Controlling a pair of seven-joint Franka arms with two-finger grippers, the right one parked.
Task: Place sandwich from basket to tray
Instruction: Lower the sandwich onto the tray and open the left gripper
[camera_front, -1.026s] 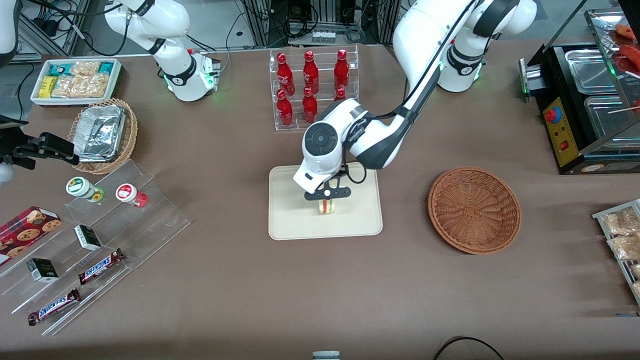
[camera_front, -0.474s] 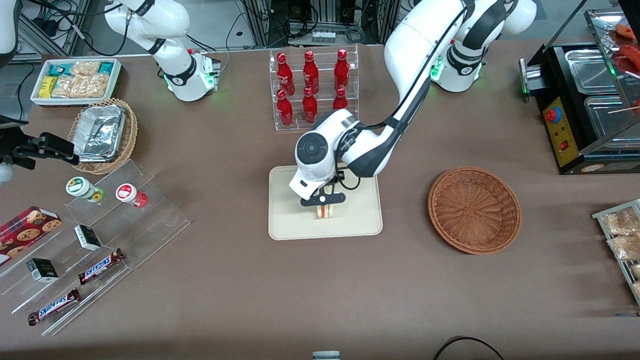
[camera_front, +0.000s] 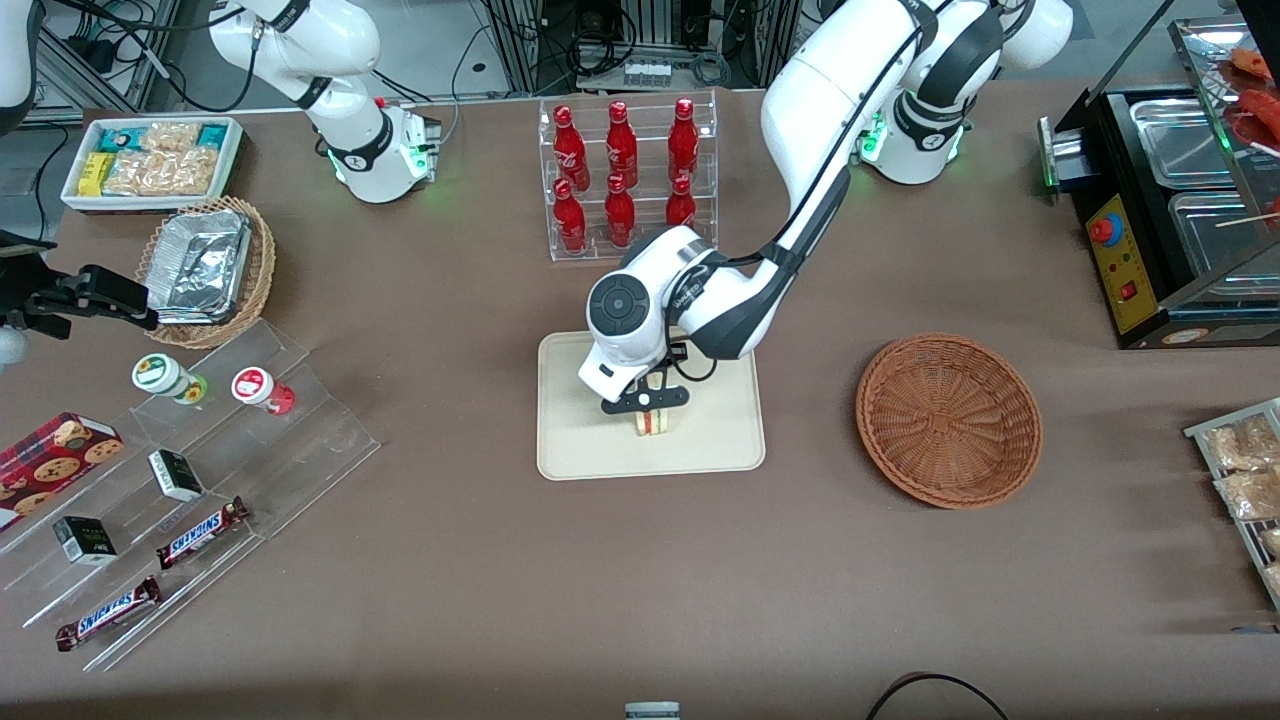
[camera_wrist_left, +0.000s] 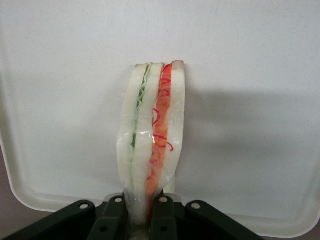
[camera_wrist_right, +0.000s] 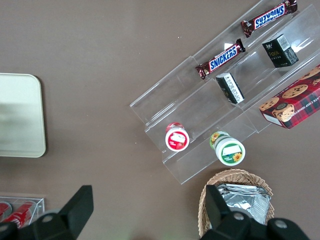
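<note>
— Where's your left arm?
— Reaching out from its base, elbow bent, wrist pointing down.
— And your gripper (camera_front: 648, 402)?
— Low over the table, its fingers (camera_wrist_left: 116, 212) pinched tight on something thin.

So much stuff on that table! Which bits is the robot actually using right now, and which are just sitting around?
In use:
- sandwich, pinched in the end effector over the tray
- tray
- basket, with nothing in it

Just lying about:
- red bottles in a clear rack
- Snickers bars
- foil containers
- cookie box
</note>
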